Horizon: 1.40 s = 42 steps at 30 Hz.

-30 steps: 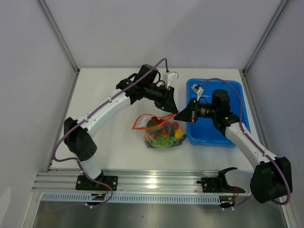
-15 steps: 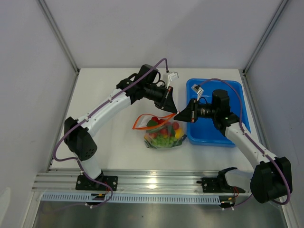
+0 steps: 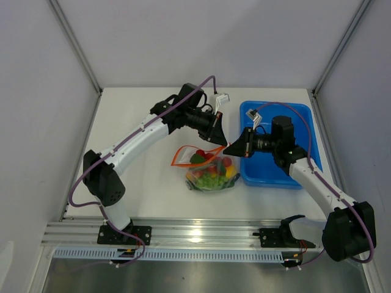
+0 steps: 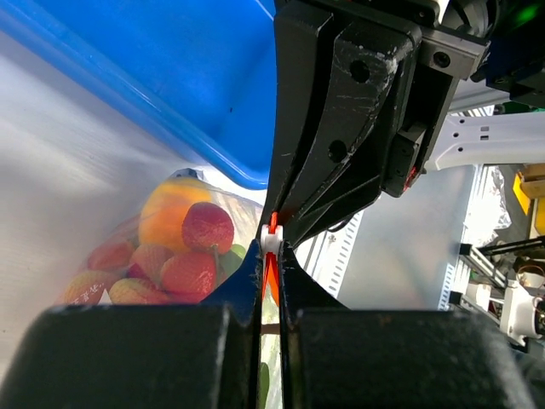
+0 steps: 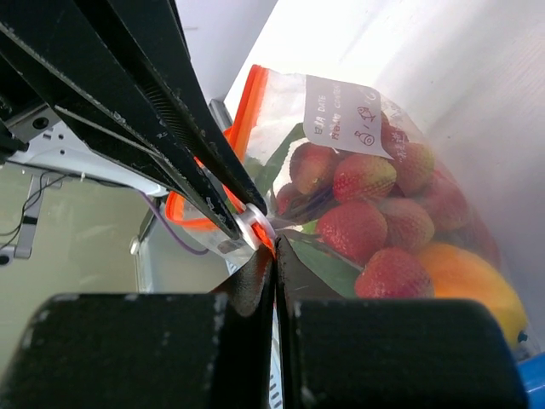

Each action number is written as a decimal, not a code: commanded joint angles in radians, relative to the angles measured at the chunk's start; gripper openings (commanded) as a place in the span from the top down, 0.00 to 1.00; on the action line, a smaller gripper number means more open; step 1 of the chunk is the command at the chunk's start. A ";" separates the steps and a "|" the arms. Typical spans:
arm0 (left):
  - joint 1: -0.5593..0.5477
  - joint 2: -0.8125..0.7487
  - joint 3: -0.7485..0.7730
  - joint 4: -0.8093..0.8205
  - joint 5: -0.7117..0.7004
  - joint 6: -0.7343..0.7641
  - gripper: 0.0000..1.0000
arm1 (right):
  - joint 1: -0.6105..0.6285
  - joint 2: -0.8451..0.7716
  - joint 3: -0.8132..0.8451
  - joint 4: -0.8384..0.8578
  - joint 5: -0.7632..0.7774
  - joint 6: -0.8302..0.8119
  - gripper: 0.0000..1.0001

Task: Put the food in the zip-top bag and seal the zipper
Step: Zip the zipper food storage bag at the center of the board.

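Left hand (image 3: 222,141) has closed on zipper (image 5: 243,109); right hand (image 3: 230,148) pinches it; bag (image 5: 345,106) holds food (image 5: 375,230).

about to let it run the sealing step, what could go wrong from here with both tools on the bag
1. The left tool and right tool pinch the zipper at one end, tips almost touching: a pull may make them collide or slip off the thin strip.
2. The mouth of the zip-top bag gapes in a loop with the food piled close under it, so the seal could jam.
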 commanded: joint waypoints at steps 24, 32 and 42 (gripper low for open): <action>-0.002 -0.127 -0.079 -0.061 0.012 0.074 0.99 | -0.068 -0.097 -0.073 0.079 0.078 0.081 1.00; 0.001 -0.187 -0.166 -0.066 0.000 0.086 0.99 | -0.087 -0.076 -0.059 0.101 0.012 0.074 1.00; 0.001 -0.177 -0.136 -0.072 0.027 0.088 0.99 | -0.087 0.006 0.074 0.013 -0.203 -0.097 0.54</action>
